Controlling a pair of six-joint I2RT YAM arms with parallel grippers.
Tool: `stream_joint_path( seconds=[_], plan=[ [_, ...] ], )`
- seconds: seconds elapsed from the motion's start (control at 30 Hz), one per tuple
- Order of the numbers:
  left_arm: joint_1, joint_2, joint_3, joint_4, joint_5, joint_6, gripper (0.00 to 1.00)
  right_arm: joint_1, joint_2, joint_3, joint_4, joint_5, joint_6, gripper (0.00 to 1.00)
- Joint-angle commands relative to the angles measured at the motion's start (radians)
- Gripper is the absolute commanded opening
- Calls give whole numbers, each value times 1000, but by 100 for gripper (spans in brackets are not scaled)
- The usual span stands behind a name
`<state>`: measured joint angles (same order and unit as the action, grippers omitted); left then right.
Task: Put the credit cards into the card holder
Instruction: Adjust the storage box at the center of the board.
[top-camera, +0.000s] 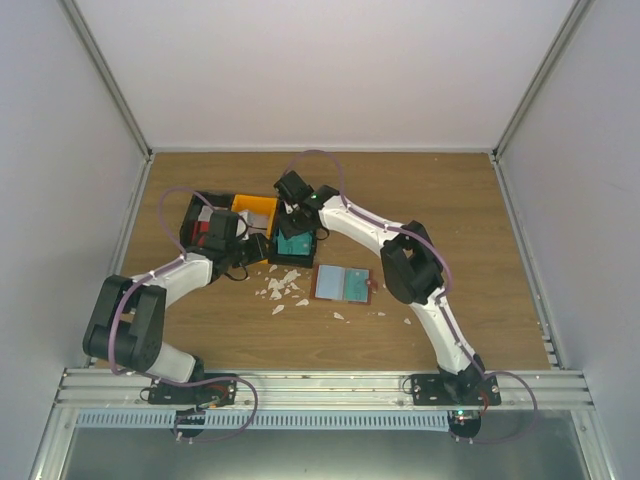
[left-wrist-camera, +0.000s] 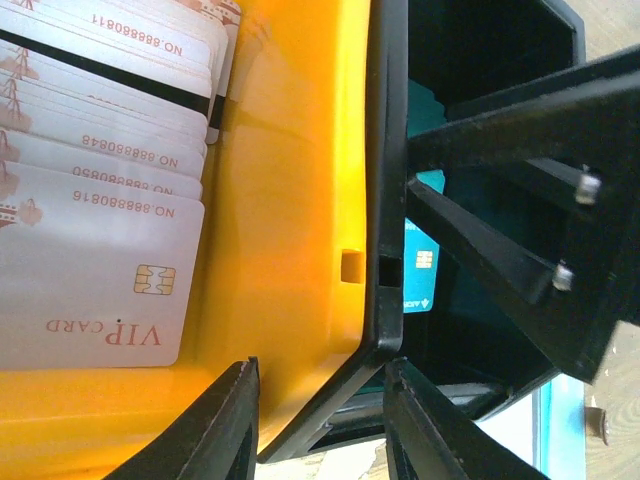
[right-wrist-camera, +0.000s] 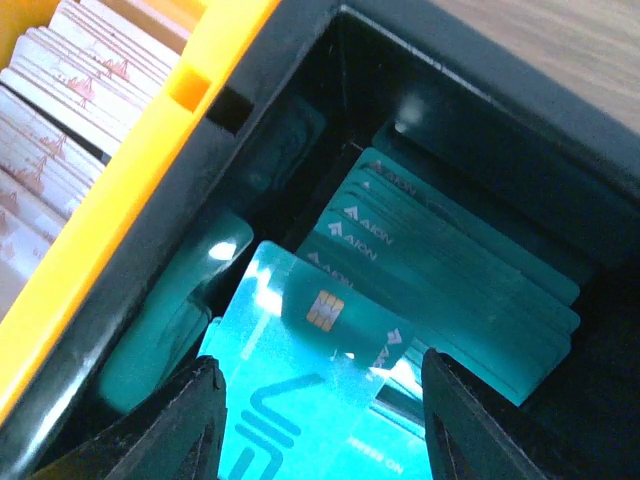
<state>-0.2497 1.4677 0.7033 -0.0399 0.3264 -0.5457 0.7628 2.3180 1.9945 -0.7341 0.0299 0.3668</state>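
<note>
Right gripper (right-wrist-camera: 320, 368) hangs open astride a teal card (right-wrist-camera: 290, 410) in the black bin (right-wrist-camera: 480, 150), while left gripper (left-wrist-camera: 320, 375) straddles that bin's wall, grip impossible to tell.

The card holder (top-camera: 343, 283) lies open and flat on the surface (top-camera: 450, 200), its reddish-brown edge framing pale teal faces on both halves. At its ten o'clock, teal cards (right-wrist-camera: 450, 280) stand stacked in a black bin (right-wrist-camera: 480, 150), with one chip card (right-wrist-camera: 290, 400) leaning loose in front. White VIP cards (left-wrist-camera: 90, 270) fill the orange bin (left-wrist-camera: 290, 200) at ten o'clock of those.

Overhead view, close wrist views sharing black bin (right-wrist-camera: 480, 160)
</note>
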Motion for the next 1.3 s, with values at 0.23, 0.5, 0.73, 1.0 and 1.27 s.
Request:
stream_joint_path(
  seconds=[0.23,0.5,0.73,1.0,1.27],
  plan=[
    [-11,26,13,86,60,4,36,7,100,82,-111,106,35,59],
    [-21,24,11,87,54,-2,35,15,105,84,-125,181,84,59],
    [-36,16,-10,111,52,-21,35,20,126,86,-130,141,101,60],
    [-69,31,-12,123,54,-32,34,6,123,77,-124,9,83,61],
    [-85,5,5,93,10,-24,34,-24,69,41,-105,-77,29,57]
  ],
)
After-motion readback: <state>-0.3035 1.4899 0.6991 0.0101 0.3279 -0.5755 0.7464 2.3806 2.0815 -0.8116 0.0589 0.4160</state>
